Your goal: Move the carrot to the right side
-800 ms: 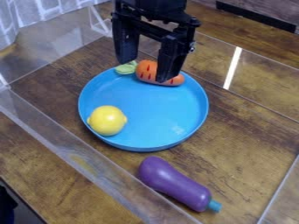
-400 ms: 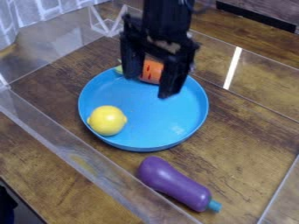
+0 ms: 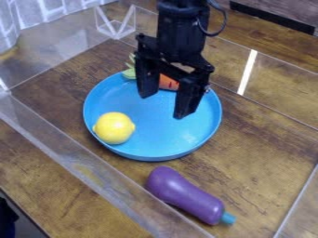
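Note:
The carrot lies at the far rim of the blue plate. Only a strip of its orange body shows between the black fingers, and its light green top pokes out on the left. My gripper points straight down in front of it, open, with both fingers on the near side of the carrot. The fingertips reach down to the plate. I cannot tell whether they touch the carrot.
A yellow lemon sits in the plate's near left part. A purple eggplant lies on the wooden table in front of the plate. A clear plastic wall runs along the left and front; a tape strip is at the right.
The gripper has come down and shifted slightly toward the camera, staying open. It now covers more of the carrot. The carrot, lemon and eggplant have not moved.

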Controlling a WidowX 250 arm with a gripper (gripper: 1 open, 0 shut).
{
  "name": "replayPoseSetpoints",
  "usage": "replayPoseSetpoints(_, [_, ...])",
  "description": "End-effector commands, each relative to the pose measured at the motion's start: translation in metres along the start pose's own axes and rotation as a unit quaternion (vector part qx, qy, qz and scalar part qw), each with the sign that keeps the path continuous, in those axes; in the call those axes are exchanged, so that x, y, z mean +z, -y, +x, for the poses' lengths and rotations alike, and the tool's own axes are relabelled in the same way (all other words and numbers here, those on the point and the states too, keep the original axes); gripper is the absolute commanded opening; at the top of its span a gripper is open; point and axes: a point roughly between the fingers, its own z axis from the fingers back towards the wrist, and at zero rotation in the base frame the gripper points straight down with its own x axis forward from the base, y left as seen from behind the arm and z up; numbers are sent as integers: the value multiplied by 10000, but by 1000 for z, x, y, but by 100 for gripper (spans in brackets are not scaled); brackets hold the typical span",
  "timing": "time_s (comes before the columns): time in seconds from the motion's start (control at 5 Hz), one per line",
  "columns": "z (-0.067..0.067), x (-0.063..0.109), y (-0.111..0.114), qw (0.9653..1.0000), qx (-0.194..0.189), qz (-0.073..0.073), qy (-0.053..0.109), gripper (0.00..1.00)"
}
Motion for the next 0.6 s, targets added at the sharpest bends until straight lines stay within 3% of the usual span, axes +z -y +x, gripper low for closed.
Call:
replayPoseSetpoints(0.0, [3, 21, -22, 9993, 44, -6, 365, 100])
replayPoseSetpoints(0.2, [3, 33, -46, 9985, 167, -8, 525, 100])
replayPoseSetpoints(0.4, [11, 47, -41, 9972, 259, -73, 699, 100])
